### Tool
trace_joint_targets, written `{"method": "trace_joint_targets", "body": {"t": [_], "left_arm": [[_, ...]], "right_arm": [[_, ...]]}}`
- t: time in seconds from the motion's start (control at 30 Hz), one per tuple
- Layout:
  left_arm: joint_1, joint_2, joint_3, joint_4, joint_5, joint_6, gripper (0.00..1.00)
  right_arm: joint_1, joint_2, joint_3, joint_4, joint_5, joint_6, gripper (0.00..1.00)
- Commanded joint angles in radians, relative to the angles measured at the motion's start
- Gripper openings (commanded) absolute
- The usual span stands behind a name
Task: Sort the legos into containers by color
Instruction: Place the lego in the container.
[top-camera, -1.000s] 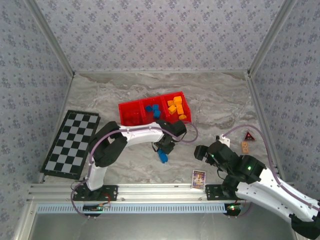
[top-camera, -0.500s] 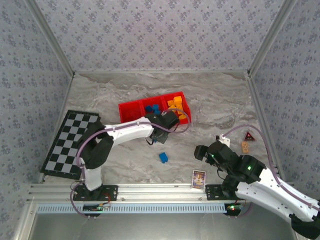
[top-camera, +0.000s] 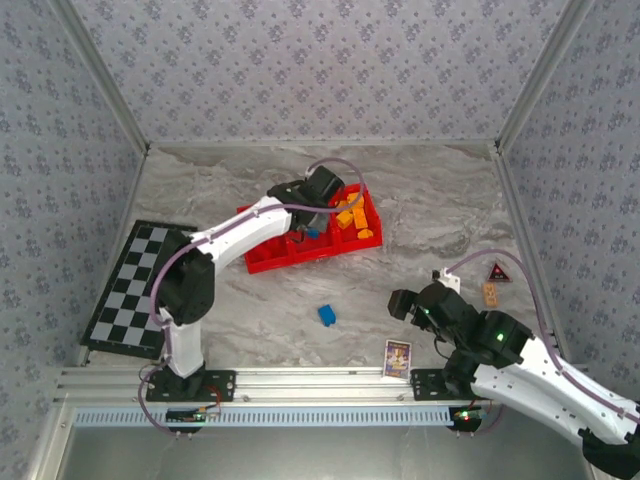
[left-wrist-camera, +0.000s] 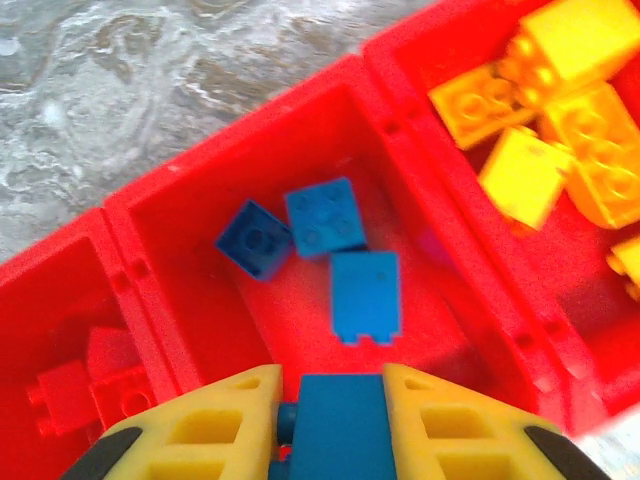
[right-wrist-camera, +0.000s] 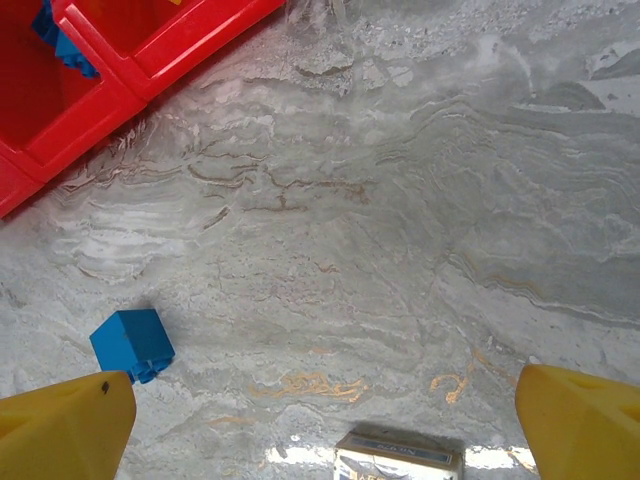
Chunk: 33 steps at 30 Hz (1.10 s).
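No writing can be read anywhere. A small picture card (top-camera: 397, 357) at the near edge of the table (top-camera: 430, 200) carries print too small to make out. Far right, a dark triangular sign (top-camera: 497, 271) with a red border and a tan tag (top-camera: 490, 293) beside it bear illegible marks. The stud tops of the legos (left-wrist-camera: 325, 215) are too blurred for lettering.

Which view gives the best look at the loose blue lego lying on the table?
Right wrist: the loose blue lego lies close and large on the table, its faces distinct. Top external shows it as a small blue spot between the red tray and the card.
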<state>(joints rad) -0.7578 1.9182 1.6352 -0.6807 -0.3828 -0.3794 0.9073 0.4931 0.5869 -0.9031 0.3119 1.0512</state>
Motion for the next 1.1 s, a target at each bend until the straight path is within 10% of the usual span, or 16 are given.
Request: {"method": "trace_joint_targets", "body": {"t": [0.0, 0.73, 1.07], "left_arm": [[0.02, 0.052, 0.062, -0.03, -0.029, -0.015, 0.22], [0.029, 0.079, 0.044, -0.005, -0.05, -0.016, 0.48], [0.028, -0.102, -0.101, 0.051, 0.021, -0.027, 1.0]], "right_arm": [[-0.004, -0.028, -0.006, -0.055, 0.032, 0.02, 1.0], [-0.005, -0.03, 0.001, -0.069, 0.032, 0.019, 1.0], [-0.005, -0.015, -0.015, -0.028, -0.004, 0.014, 1.0]]}}
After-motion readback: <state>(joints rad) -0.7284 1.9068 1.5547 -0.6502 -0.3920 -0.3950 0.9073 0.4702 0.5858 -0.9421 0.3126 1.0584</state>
